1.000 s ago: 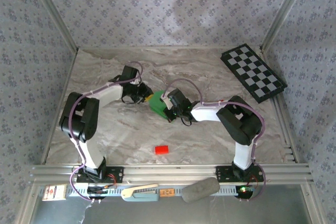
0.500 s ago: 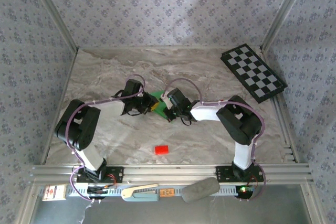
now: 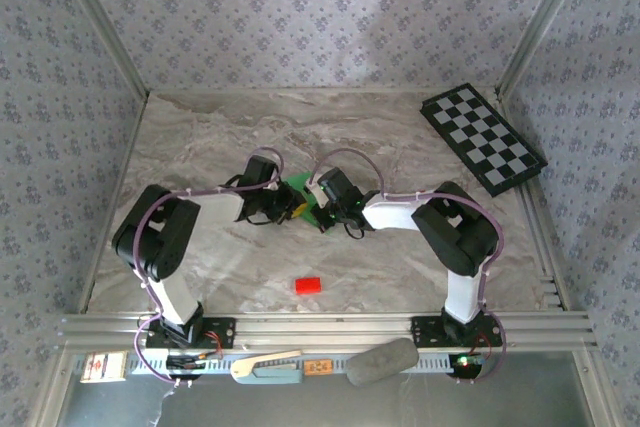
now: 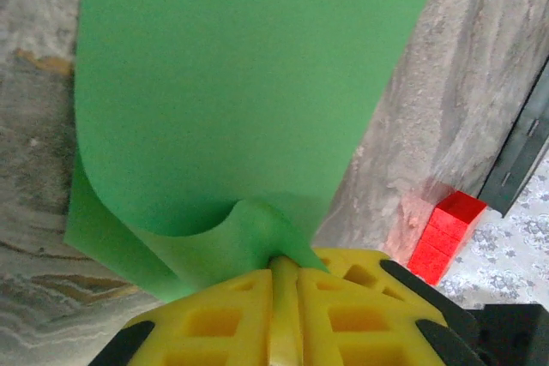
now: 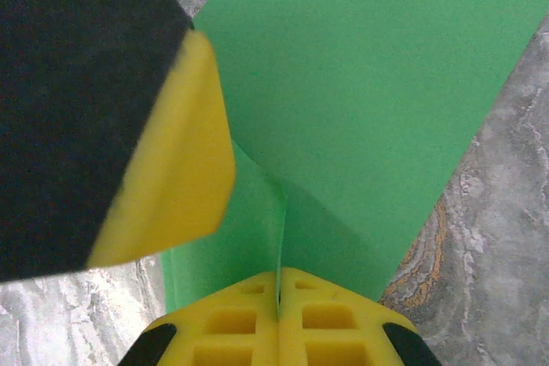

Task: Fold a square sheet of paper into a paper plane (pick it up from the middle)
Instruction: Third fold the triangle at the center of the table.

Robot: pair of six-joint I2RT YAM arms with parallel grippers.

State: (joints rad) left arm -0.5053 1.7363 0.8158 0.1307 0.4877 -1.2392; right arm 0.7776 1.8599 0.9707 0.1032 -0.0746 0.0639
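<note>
The square sheet of bright green paper [image 3: 304, 197] lies mid-table between both grippers, curled over on itself. In the left wrist view the paper [image 4: 240, 100] curves up and its near edge is between the yellow jaws of my left gripper [image 4: 285, 265], which is still partly open. My right gripper [image 5: 280, 279] is shut on a raised edge of the paper [image 5: 369, 100]; the other arm's black and yellow finger [image 5: 163, 160] crosses the upper left of that view. From above, the left gripper [image 3: 290, 203] and right gripper [image 3: 322, 209] meet at the sheet.
A small red rectangular block [image 3: 308, 285] lies on the marble table [image 3: 200, 137] toward the front, also seen as the red block [image 4: 446, 233] in the left wrist view. A folded checkerboard [image 3: 482, 137] rests at the back right corner. Patterned walls enclose the table.
My left gripper has moved right and toward the front, from beside the sheet onto it, and has narrowed a little around its edge. The right gripper stays shut on the paper.
</note>
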